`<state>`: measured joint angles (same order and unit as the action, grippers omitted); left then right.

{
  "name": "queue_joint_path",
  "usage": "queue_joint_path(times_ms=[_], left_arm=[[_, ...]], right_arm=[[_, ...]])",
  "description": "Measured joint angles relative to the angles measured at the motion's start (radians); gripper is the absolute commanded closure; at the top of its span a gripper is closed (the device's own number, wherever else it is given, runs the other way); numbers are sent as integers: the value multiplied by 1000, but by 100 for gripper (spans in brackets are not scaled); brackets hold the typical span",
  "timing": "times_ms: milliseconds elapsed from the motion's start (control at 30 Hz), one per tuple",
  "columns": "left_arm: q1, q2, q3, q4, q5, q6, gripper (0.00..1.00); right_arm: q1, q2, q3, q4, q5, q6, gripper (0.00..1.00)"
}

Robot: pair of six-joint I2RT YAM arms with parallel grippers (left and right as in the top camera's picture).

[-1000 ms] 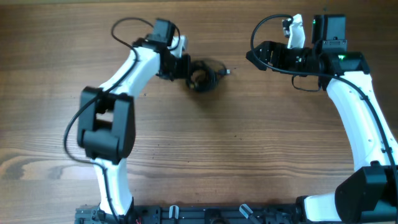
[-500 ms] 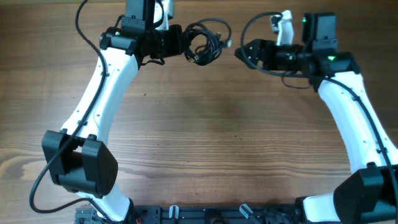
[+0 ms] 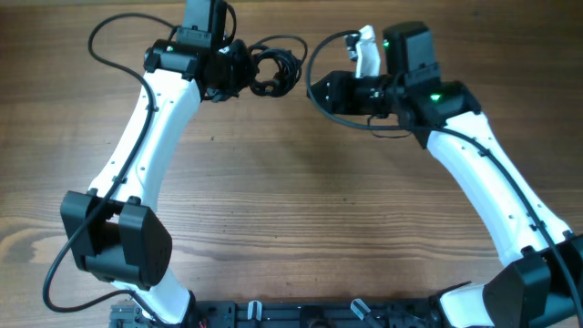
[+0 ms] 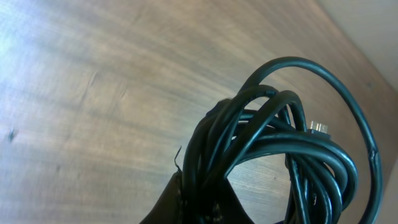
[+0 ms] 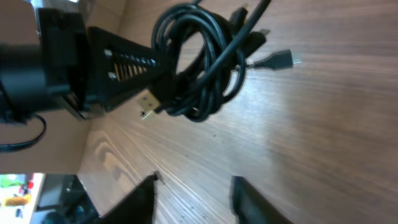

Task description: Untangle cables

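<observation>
Overhead view showed the left gripper [image 3: 246, 73] closed on the cables [image 3: 273, 71], one wound bundle at the far side of the surface [image 3: 291, 210]. The right gripper [image 3: 317, 91] stood open just right of it. No cord was separated yet; I judged that all the untangling was left to do.

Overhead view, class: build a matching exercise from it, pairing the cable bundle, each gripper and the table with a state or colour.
Column one:
1. cable bundle
2. left gripper
3. right gripper
4. table

Column two:
A. open, holding nothing
B. shut on the bundle
C. brown wood
D. black, in coiled loops

Pairs: 1-D, 2-B, 3-A, 4-C.
</observation>
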<state>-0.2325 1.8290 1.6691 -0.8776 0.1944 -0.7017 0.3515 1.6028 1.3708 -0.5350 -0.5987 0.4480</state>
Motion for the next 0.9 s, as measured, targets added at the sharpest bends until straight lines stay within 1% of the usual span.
queue_joint_path(times_ms=[33,233,333,567,900], left_arm=[[0,0,0,-8,-5,-30,96],[-3,0,0,-69,-11,-216,96],[-9,0,0,-82,8,-270,96],[-34,0,0,-82,74,-309,96],[-35,0,0,-82,124,-330,96]], right_arm=[[12,0,0,9,3,12,87],[71,0,0,68,12,53,93],[88,0,0,93,21,73,96],[100,0,0,124,43,128,96],[99,0,0,135,50,147,96]])
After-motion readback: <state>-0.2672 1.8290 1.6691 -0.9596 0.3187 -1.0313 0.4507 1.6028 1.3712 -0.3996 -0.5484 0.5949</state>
